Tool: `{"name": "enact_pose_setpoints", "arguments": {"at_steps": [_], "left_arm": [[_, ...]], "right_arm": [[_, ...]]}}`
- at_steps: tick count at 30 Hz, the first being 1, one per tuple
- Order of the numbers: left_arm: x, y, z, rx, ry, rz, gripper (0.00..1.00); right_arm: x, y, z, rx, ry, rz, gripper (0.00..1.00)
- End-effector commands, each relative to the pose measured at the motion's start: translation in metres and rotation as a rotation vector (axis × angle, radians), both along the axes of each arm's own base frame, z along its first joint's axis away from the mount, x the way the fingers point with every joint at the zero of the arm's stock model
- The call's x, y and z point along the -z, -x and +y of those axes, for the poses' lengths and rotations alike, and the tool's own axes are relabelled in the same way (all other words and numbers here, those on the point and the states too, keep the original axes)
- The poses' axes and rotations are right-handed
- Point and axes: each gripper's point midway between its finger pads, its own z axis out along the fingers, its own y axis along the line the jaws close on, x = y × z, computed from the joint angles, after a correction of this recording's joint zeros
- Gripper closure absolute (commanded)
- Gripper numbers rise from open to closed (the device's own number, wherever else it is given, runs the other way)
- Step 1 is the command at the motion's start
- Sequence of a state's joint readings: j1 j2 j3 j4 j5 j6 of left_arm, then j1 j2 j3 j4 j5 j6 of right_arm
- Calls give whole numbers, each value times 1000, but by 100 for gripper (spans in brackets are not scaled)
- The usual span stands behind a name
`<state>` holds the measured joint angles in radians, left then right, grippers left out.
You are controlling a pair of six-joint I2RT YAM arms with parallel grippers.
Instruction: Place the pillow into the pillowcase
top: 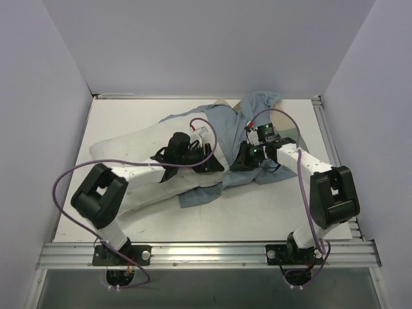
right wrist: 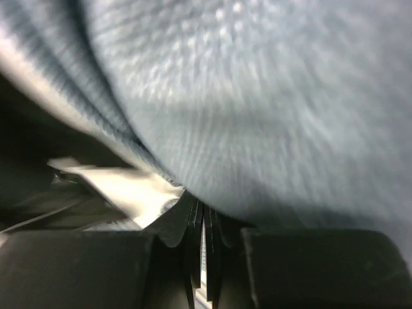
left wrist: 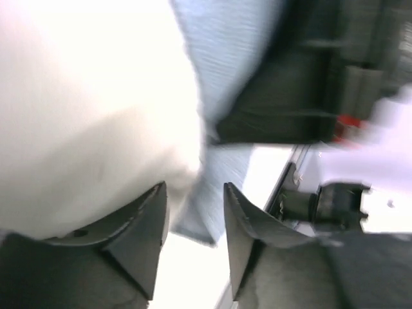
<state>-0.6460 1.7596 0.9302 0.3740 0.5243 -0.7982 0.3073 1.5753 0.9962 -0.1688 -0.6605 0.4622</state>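
1. The pillow (top: pixel 129 147) lies with its long axis slanting along the left arm. One end is back beside that arm's elbow and the other is at the left gripper (left wrist: pixel 193 222).
2. The end at the gripper meets the pillowcase (top: pixel 257 109), with blue-grey cloth lying above and below it. How far inside it sits cannot be told.
3. The left gripper is open, its fingers (left wrist: pixel 138 225) apart. The pillow bulges against the outer side of one finger, and a cloth edge hangs just ahead of the gap.
4. The right gripper (right wrist: pixel 203 222) is closed, jaws pressed together on a fold of pillowcase. Cloth fills the view just beyond its tips.
5. The grippers face each other, close together. The rest of the pillowcase spreads limp on the table (top: pixel 270 212) beyond the right gripper.
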Motion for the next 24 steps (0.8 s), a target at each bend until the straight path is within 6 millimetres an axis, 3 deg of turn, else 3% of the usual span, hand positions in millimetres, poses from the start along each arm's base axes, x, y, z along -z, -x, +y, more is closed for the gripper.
{"name": "enact_pose_setpoints", "arguments": {"at_steps": [1,2,4,7,8,9,10,11,12,14,16,19,20,21,22,24], "left_arm": [[-21,27,29,88,-117,-29,49],[-44,26,35,113,-118,-126,46],[-65,24,49,128,-172,-160,41],[-99,-13,81,105,-243,-300,27],[-99,-41,105,80,-301,-362,24],[-101,-53,114,83,-328,-394,20],[-95,-59,124,109,-369,-393,7],[-99,-81,128,155,-427,-484,7],[-95,-91,137,162,-453,-492,7],[-81,-98,139,232,-491,-506,7],[-74,-88,130,312,-448,-503,7],[-62,-60,114,411,-385,-482,7],[-56,-51,111,430,-377,-463,12],[-41,-39,111,451,-378,-424,15],[-33,-28,105,476,-372,-409,21],[-19,-27,97,452,-378,-405,47]], "right_arm": [[24,15,-13,-143,151,-3,100],[30,19,-15,-175,170,-13,100],[41,29,-12,-240,212,-18,100],[57,43,-15,-331,276,-4,100],[61,46,-17,-337,284,8,100],[62,47,-17,-341,283,6,100],[63,49,-17,-344,283,10,100],[60,48,-16,-344,278,3,100],[59,48,-15,-348,276,-2,100],[49,41,-9,-347,253,-30,100],[36,33,-2,-327,220,-45,100],[-6,17,16,-306,123,-110,100],[-28,8,25,-297,79,-147,100],[-40,8,33,-302,30,-149,100],[-52,4,39,-296,-2,-157,100],[-76,-1,59,-277,-61,-162,100]]}}
